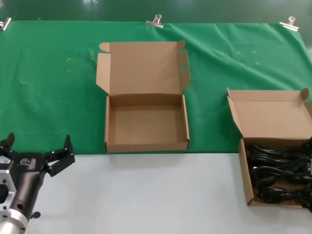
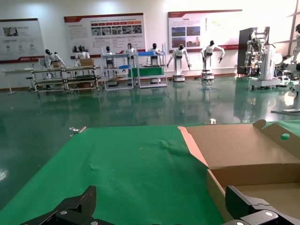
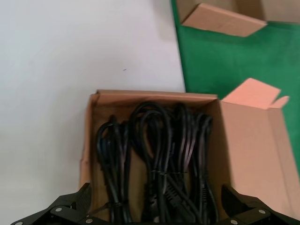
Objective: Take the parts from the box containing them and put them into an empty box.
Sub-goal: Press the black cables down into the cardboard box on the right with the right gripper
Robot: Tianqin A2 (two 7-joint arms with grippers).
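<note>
The black power cords [image 1: 278, 168] lie as looped bundles in the shallow cardboard box [image 1: 245, 170] at the right, whose lid [image 1: 270, 114] stands open. In the right wrist view my right gripper [image 3: 156, 199] hangs open just above the cords [image 3: 159, 154], one finger at each side of the box [image 3: 93, 140]. The empty box [image 1: 146, 145] stands at the centre with its tall lid up and a round hole in one flap. It also shows in the left wrist view [image 2: 243, 154]. My left gripper [image 1: 39, 145] is open and empty at the near left, left of the empty box.
A green cloth [image 1: 48, 87] covers the far half of the table, held by metal clips [image 1: 156, 20]. The near half is bare white tabletop [image 1: 146, 195]. The cord box reaches the right edge of the head view.
</note>
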